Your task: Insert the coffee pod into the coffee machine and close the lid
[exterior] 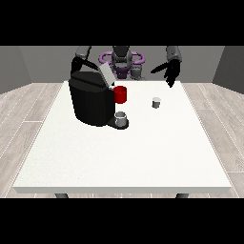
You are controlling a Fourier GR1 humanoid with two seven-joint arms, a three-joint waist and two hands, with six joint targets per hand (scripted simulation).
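Observation:
A black coffee machine point(91, 101) stands at the table's left back part, its grey lid point(106, 75) tilted up. A grey cup point(122, 119) sits on its drip stand. A small grey coffee pod point(156, 102) stands upright on the table, right of the machine. The hand at the view's right point(170, 69) hangs above the table's far edge, beyond the pod and apart from it, fingers relaxed and pointing down. The hand at the view's left point(76, 65) is behind the machine's top; its fingers are mostly hidden.
The machine's red pod holder juts from its right side, above the grey cup. The white table point(124, 157) stretches wide toward the camera. Wooden floor surrounds it.

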